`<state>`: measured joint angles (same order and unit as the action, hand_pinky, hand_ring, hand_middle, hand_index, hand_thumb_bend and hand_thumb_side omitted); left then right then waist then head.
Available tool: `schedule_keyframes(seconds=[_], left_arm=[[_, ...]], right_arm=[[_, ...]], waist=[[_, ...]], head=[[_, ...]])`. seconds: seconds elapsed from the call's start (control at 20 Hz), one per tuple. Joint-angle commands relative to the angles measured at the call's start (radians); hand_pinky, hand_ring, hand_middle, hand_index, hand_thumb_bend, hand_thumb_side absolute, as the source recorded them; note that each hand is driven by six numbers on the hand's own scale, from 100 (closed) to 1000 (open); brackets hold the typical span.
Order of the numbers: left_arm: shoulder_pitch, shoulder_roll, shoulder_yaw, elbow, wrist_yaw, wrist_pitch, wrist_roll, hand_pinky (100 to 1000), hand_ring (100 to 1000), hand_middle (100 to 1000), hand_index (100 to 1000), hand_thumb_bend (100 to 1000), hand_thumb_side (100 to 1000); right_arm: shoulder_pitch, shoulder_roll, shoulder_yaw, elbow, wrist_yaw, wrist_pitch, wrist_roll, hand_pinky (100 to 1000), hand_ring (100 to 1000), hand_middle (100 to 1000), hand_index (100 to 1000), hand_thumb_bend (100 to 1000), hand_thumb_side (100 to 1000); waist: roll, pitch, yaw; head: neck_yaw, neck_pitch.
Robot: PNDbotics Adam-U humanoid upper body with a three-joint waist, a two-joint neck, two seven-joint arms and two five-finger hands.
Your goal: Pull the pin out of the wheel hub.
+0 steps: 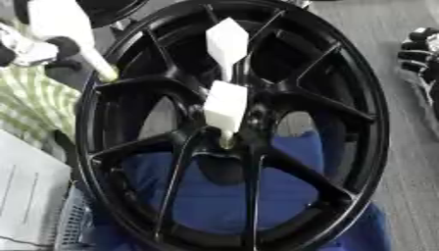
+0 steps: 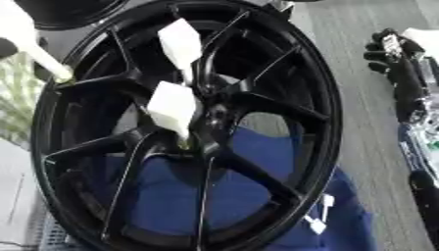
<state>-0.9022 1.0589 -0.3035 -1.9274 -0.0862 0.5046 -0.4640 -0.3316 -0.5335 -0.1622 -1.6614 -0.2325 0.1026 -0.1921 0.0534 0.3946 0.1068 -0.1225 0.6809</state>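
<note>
A black spoked wheel hub [image 1: 343, 73] stands tilted and fills most of both views. Two white cube-headed pins sit along its middle: the upper pin [image 1: 226, 41] between the top spokes, the lower pin [image 1: 226, 110] with its narrow tip in the hub centre. A third, larger white pin [image 1: 64, 24] slants in at the upper left, its tip against the rim. Dark and pale parts [image 1: 30, 49] beside it may be my left hand; its grip is not clear. My right hand [image 2: 390, 54] idles at the right edge, fingers relaxed, holding nothing and apart from the wheel.
Blue cloth [image 1: 214, 196] lies under and behind the wheel. A green checked cloth [image 1: 34, 105] and a white sheet or box [image 1: 26, 196] are at the left. Another dark rim [image 2: 68, 12] shows at the top left. Grey surface [image 2: 369, 112] runs along the right.
</note>
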Motion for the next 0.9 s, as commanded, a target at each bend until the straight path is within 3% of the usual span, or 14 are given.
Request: schedule_keyframes(seconds=[0.05, 0.3, 0.45, 0.55, 0.7, 0.9], left_arm=[[0.047, 0.104, 0.107, 0.003, 0.055, 0.011, 0.058, 696, 458, 310, 436, 224, 149], [0.185, 0.109, 0.245, 0.124, 0.049, 0.042, 0.142, 688, 462, 319, 449, 212, 144], [0.270, 0.095, 0.330, 0.156, 0.042, 0.011, 0.195, 683, 462, 321, 451, 204, 143], [0.326, 0.060, 0.386, 0.191, 0.028, 0.019, 0.229, 692, 495, 386, 523, 325, 170], [0.411, -0.019, 0.471, 0.270, -0.019, 0.046, 0.281, 700, 513, 431, 569, 380, 188], [0.518, -0.109, 0.570, 0.309, -0.082, -0.002, 0.347, 738, 586, 531, 668, 481, 310]], right_arm=[[0.001, -0.033, -0.021, -0.016, -0.002, -0.005, -0.011, 831, 765, 689, 759, 100, 729], [0.017, -0.041, -0.055, -0.025, -0.007, -0.019, -0.041, 831, 765, 689, 758, 100, 713], [0.017, -0.041, -0.059, -0.029, -0.010, -0.022, -0.048, 831, 765, 689, 758, 100, 711], [0.027, -0.035, -0.079, -0.028, -0.013, -0.027, -0.064, 831, 765, 689, 758, 100, 708], [0.022, -0.029, -0.081, -0.033, -0.019, -0.030, -0.069, 831, 765, 689, 758, 100, 702], [0.005, -0.018, -0.066, -0.036, -0.023, -0.027, -0.056, 831, 765, 689, 758, 100, 703]], waist=[[-0.008, -0.037, 0.010], [-0.026, -0.046, 0.043], [-0.028, -0.045, 0.041], [-0.040, -0.049, 0.065], [-0.046, -0.057, 0.066], [-0.051, -0.061, 0.043]], head=[[-0.003, 0.010], [-0.036, 0.014], [-0.038, 0.013], [-0.054, 0.018], [-0.044, 0.019], [-0.023, 0.007]])
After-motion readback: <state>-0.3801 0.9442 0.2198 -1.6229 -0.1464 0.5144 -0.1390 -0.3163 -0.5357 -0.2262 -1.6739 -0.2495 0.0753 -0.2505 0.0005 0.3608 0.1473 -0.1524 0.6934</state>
